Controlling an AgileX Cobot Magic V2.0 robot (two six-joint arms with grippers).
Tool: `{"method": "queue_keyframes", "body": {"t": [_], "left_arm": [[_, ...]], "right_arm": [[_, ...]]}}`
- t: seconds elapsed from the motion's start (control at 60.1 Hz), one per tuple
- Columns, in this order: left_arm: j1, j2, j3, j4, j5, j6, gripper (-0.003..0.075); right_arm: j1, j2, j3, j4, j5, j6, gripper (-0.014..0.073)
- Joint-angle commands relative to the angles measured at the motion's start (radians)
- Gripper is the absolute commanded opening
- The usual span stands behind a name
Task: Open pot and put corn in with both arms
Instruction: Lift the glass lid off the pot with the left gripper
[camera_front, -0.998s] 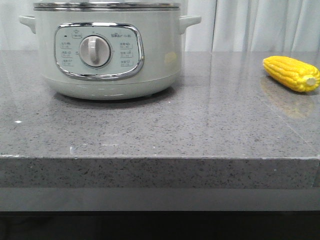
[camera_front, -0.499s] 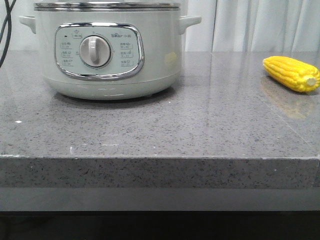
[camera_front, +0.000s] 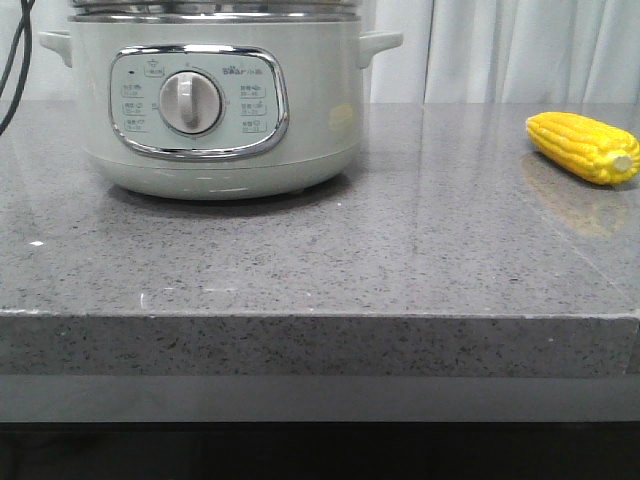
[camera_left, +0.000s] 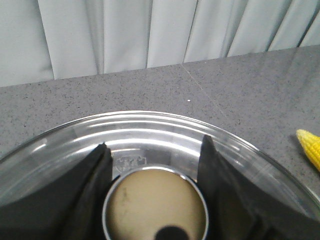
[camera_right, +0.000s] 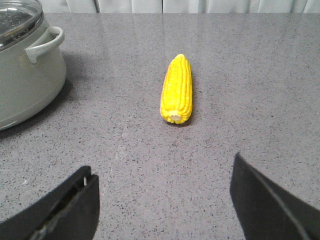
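Since the earlier front frame a dark cable (camera_front: 14, 70) has swung in at far left, and we note the pot (camera_front: 215, 110) with lid on and the corn (camera_front: 585, 147) well apart on the counter (camera_front: 320, 260). Left wrist view: the left gripper (camera_left: 155, 165) is closed on the lid knob (camera_left: 155, 207); we judge lid-opening in hand, lifting it off next. Right wrist view: the right gripper (camera_right: 165, 197) is spread, short of the corn, pending

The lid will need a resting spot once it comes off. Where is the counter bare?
Bare stone lies between the pot and the corn, and along the counter front edge below both. The left side is crowded by the pot, with the left hand around its lid knob.
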Motion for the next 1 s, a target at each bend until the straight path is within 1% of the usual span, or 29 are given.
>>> {"method": "queue_keyframes", "body": {"t": [0.0, 0.166, 0.249, 0.416, 0.516, 0.582, 0.665, 0.898, 0.981], "left_arm": [[-0.005, -0.078, -0.099, -0.009, -0.109, -0.01, 0.02], [-0.005, -0.128, -0.16, -0.009, -0.042, -0.01, 0.02], [-0.003, -0.17, -0.173, 0.004, 0.021, -0.01, 0.02], [-0.001, -0.279, -0.173, 0.087, 0.143, -0.01, 0.02], [-0.001, -0.348, -0.152, 0.11, 0.198, -0.01, 0.02], [-0.001, -0.403, -0.113, 0.116, 0.215, -0.01, 0.02], [-0.001, -0.476, -0.043, 0.118, 0.206, -0.01, 0.02], [-0.001, -0.718, 0.217, 0.123, 0.2, -0.014, 0.02], [-0.001, -0.801, 0.306, 0.102, 0.2, -0.016, 0.02]], "right_arm": [[-0.002, 0.015, -0.029, 0.002, -0.084, -0.004, 0.0559], [-0.002, 0.015, -0.029, 0.002, -0.084, -0.004, 0.0559], [-0.002, 0.015, -0.029, 0.002, -0.084, -0.004, 0.0559], [-0.002, 0.015, -0.029, 0.002, -0.084, -0.004, 0.0559], [-0.002, 0.015, -0.029, 0.002, -0.084, -0.004, 0.0559], [-0.002, 0.015, -0.029, 0.002, -0.084, -0.004, 0.0559], [-0.002, 0.015, -0.029, 0.002, -0.084, -0.004, 0.0559], [-0.002, 0.015, -0.029, 0.002, -0.084, -0.004, 0.0559], [-0.002, 0.015, -0.029, 0.002, -0.084, -0.004, 0.0559]]}}
